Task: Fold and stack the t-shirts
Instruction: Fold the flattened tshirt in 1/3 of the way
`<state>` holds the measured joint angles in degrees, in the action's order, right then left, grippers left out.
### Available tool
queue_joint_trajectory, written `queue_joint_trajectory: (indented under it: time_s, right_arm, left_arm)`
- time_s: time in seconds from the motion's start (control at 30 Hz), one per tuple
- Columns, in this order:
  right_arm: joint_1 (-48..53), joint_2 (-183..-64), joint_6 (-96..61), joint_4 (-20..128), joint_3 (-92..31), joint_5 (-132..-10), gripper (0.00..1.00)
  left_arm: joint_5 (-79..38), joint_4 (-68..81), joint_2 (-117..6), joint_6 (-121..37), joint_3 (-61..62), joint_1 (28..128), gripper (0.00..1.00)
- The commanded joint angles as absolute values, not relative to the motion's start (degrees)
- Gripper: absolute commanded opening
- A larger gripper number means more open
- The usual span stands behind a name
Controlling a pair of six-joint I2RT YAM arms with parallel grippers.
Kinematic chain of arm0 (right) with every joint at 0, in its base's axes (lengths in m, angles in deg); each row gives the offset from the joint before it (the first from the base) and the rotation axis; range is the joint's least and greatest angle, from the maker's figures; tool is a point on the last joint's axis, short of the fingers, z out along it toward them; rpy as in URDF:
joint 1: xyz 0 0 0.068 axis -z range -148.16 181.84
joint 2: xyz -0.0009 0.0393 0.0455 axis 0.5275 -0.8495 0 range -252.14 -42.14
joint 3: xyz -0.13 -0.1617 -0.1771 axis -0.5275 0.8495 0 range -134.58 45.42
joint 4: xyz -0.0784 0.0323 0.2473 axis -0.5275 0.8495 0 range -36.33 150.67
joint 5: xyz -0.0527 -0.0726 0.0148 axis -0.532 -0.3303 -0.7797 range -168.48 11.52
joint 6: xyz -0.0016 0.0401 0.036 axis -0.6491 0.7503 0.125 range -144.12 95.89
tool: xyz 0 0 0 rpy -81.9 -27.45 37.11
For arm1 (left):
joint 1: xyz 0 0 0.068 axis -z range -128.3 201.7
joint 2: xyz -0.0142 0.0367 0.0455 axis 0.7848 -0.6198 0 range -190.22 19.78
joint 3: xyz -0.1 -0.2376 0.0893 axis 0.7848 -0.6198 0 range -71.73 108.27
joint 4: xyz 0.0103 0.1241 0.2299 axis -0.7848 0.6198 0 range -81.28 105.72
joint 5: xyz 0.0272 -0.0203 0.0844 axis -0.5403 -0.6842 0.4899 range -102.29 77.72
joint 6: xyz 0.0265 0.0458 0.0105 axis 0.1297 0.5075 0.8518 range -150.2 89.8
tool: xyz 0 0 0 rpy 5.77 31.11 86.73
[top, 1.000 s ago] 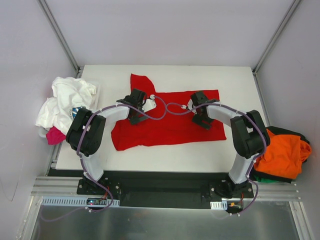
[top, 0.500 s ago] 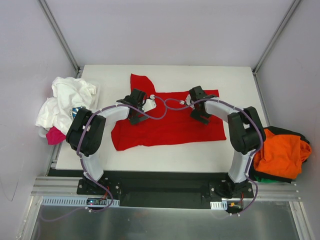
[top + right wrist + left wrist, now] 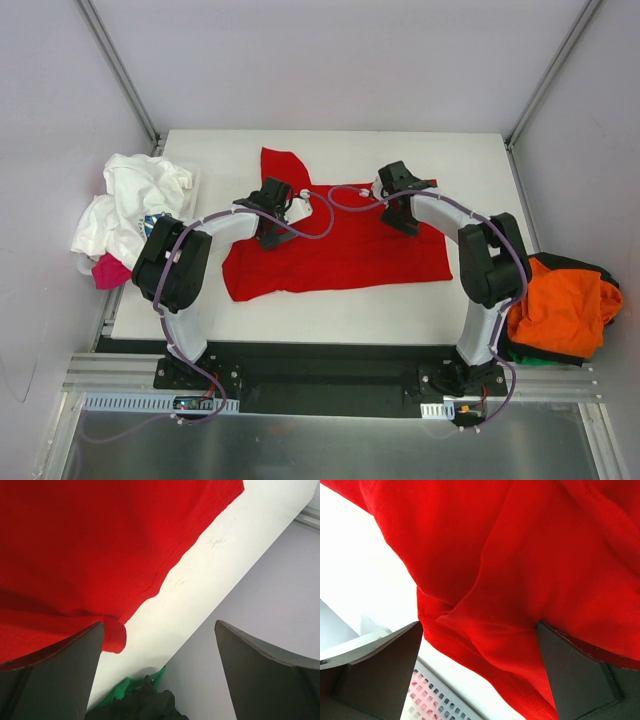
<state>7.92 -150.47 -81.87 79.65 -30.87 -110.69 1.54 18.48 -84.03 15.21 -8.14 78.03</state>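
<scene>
A plain bright red t-shirt (image 3: 340, 245) lies spread on the white table (image 3: 470, 160), one sleeve pointing to the back left. My left gripper (image 3: 271, 218) is low over the shirt's left part. In the left wrist view its fingers (image 3: 375, 670) stand wide apart with a fold of the red cloth (image 3: 520, 580) between them, not pinched. My right gripper (image 3: 402, 210) is over the shirt's right part near its far edge. In the right wrist view it (image 3: 160, 675) is open and empty, with the red shirt's hem (image 3: 90, 545) on the left.
A pile of white cloth (image 3: 130, 205) with a pink piece (image 3: 108, 270) sits off the table's left edge. An orange shirt (image 3: 565, 305) lies on dark and green cloth (image 3: 530, 352) at the right edge. A white perforated basket (image 3: 440, 700) shows at the table's left edge.
My right gripper has moved toward the back of the table, along the shirt's right part to near its far edge. The left arm has not moved.
</scene>
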Motion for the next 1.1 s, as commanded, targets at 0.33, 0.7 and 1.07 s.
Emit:
queue_joint_trajectory:
  time_s: [0.33, 0.7, 1.07]
  right_arm:
    - [6.8, -140.0, -78.9, 82.9, -25.8, -110.4, 0.96]
    - [6.4, -141.9, -77.0, 80.4, -21.2, -108.5, 0.96]
    - [6.3, -147.7, -77.1, 76.2, -19.5, -107.5, 0.96]
  left_arm:
    - [0.5, 20.8, -83.7, 13.7, -8.4, 78.7, 0.99]
    - [0.8, 20.7, -83.1, 13.9, -9.1, 78.9, 0.99]
    - [0.5, 20.7, -83.9, 13.7, -9.2, 79.1, 0.99]
